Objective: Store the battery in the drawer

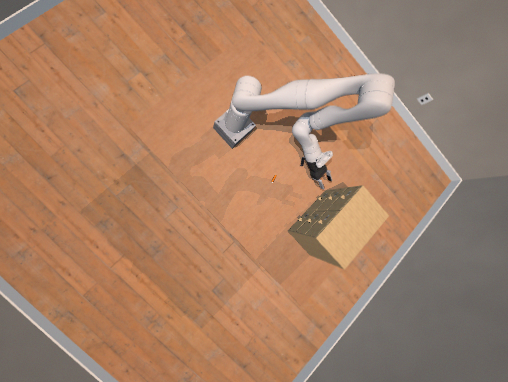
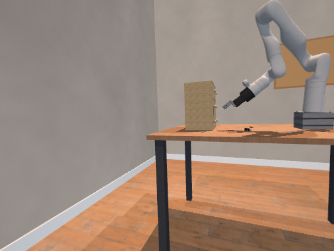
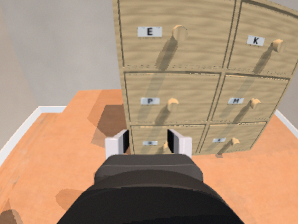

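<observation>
The small chest (image 1: 352, 227) (image 2: 198, 105) (image 3: 202, 55) stands upright, its drawers looking pushed in. Drawer M (image 3: 226, 111) is in the middle row, right column in the wrist view, with a round knob (image 3: 255, 103). My gripper (image 1: 325, 181) (image 2: 225, 106) (image 3: 148, 137) is open and empty, in front of the chest and above the table, tilted down towards it. In the wrist view it is left of drawer M and lower. A small orange item (image 1: 274, 178) (image 2: 251, 127) and a small dark item (image 1: 302, 162) (image 2: 247, 129) lie on the table; I cannot tell which is the AAA battery.
Drawers E (image 3: 200, 15), K (image 3: 252, 57) and P (image 3: 195, 95) surround drawer M above and to the left. Two bottom drawers have labels too small to read. Wooden knobs stick out from the chest front. The table's edge (image 2: 230, 140) shows in the exterior view.
</observation>
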### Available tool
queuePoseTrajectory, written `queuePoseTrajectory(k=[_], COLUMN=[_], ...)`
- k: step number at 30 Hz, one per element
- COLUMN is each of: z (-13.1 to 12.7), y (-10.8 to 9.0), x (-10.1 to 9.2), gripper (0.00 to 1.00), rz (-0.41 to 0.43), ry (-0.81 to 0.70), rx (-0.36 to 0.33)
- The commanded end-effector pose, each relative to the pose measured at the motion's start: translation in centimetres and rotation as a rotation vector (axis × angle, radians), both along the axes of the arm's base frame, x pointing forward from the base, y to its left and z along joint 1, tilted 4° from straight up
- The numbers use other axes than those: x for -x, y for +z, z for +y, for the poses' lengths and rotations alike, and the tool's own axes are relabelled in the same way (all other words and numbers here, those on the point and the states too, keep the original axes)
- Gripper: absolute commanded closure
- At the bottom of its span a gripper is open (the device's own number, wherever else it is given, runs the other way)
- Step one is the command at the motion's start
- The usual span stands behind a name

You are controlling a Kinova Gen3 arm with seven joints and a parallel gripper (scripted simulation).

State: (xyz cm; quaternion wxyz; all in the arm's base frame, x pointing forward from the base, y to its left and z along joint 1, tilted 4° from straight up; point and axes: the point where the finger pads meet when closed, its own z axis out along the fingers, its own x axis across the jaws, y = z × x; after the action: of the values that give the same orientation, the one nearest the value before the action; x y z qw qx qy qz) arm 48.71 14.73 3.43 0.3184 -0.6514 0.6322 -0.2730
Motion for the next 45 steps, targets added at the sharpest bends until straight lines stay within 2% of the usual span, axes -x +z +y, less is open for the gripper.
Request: queuePoseTrajectory(k=[1, 26, 45], z=[-0.1, 0.0, 0.0], y=[-0.7, -1.6, -1.9], x=[0.2, -0.3, -0.5], gripper=[0.00, 0.00, 0.00], rz=[0.000, -0.085, -0.119], ry=[0.002, -0.001, -0.003], rx=[0.007, 0.003, 0.001])
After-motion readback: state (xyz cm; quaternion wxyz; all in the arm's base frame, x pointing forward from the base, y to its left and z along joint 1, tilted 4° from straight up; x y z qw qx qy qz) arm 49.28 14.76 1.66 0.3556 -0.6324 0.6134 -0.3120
